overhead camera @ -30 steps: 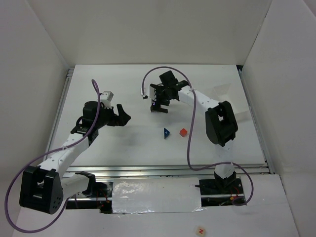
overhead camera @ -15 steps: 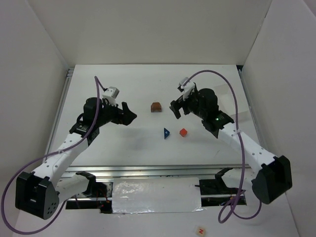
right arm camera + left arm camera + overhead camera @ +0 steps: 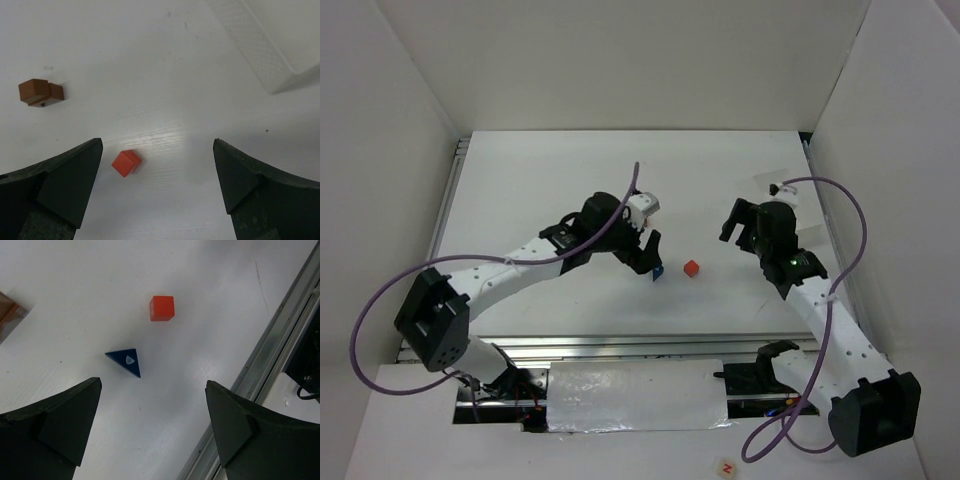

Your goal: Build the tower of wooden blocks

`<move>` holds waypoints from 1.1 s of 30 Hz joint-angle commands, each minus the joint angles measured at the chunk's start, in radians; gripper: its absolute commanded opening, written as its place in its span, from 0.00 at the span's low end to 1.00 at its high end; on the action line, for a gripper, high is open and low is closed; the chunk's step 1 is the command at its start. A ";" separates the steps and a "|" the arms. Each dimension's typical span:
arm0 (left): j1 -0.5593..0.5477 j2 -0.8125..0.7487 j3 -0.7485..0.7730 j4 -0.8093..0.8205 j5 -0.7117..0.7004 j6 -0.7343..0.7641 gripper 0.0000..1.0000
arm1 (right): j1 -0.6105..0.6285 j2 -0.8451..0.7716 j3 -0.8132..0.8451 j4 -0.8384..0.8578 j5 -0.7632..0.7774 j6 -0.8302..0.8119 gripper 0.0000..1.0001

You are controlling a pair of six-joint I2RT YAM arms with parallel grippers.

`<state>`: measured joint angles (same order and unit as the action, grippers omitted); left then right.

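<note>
The blue wedge (image 3: 126, 360) and the red cube (image 3: 162, 308) lie apart on the white table, each on its own. The brown blocks (image 3: 41, 92) sit together further back; only their edge (image 3: 9, 315) shows in the left wrist view, and my left arm hides them from above. My left gripper (image 3: 152, 385) is open and empty, hovering just left of the wedge (image 3: 658, 272). My right gripper (image 3: 157, 142) is open and empty, above the table to the right of the cube (image 3: 126, 163). From above, the left gripper (image 3: 645, 250) and right gripper (image 3: 735, 225) flank the cube (image 3: 692, 268).
A white rectangular tray (image 3: 260, 50) lies at the back right, beyond my right gripper. The metal rail (image 3: 280, 355) runs along the table's near edge. White walls close in the table on three sides.
My left arm has swung right to the table's centre, over the blue wedge. My right arm has left the brown blocks and pulled back to the right, open.
</note>
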<state>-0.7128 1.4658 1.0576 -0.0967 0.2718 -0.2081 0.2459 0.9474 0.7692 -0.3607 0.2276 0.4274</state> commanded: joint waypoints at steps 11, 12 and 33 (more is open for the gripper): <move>-0.207 0.436 0.369 -0.075 -0.158 0.107 0.97 | -0.229 -0.183 -0.107 -0.098 -0.037 0.100 1.00; -0.214 0.461 0.390 -0.096 -0.173 0.105 0.97 | -0.237 -0.187 -0.111 -0.092 -0.048 0.099 1.00; -0.249 0.677 0.510 -0.083 -0.290 0.068 0.73 | -0.275 -0.220 -0.140 -0.049 -0.132 0.071 1.00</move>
<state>-0.9619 2.1414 1.5581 -0.2272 -0.0288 -0.1379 -0.0223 0.7334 0.6296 -0.4561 0.1070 0.5079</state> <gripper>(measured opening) 0.743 0.996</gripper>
